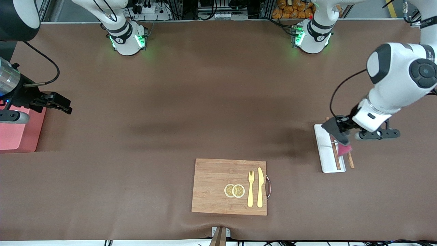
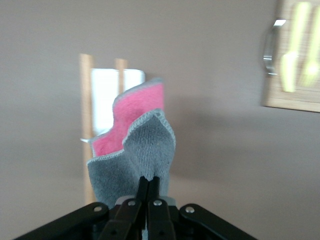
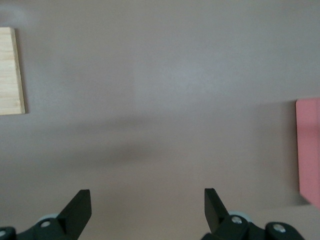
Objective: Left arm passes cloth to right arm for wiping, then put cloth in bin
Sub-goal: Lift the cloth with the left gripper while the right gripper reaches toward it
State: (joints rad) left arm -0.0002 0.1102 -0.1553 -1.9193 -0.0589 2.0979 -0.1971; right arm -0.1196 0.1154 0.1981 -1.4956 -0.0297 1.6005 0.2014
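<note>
Now left gripper (image 1: 338,134) over the white tray (image 1: 326,155), jaws pinching the cloth (image 2: 137,155), right gripper (image 1: 65,106) beside the bin (image 1: 18,135), jaws spread, waiting.

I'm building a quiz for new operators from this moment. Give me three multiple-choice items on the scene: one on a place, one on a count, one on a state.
1. What is the cloth over?
A. the wooden board
B. the white tray
C. the bin

2. How many lemon slices lie on the wooden board?
A. one
B. two
C. four

3. How does the right gripper stand?
A. open and empty
B. shut on the cloth
C. shut on the fork

Key:
1 B: the left gripper holds it above the white tray with the chopsticks.
2 B: two lemon slices overlap beside the fork and knife.
3 A: its fingers are spread, with only bare table between, beside the bin.
</note>
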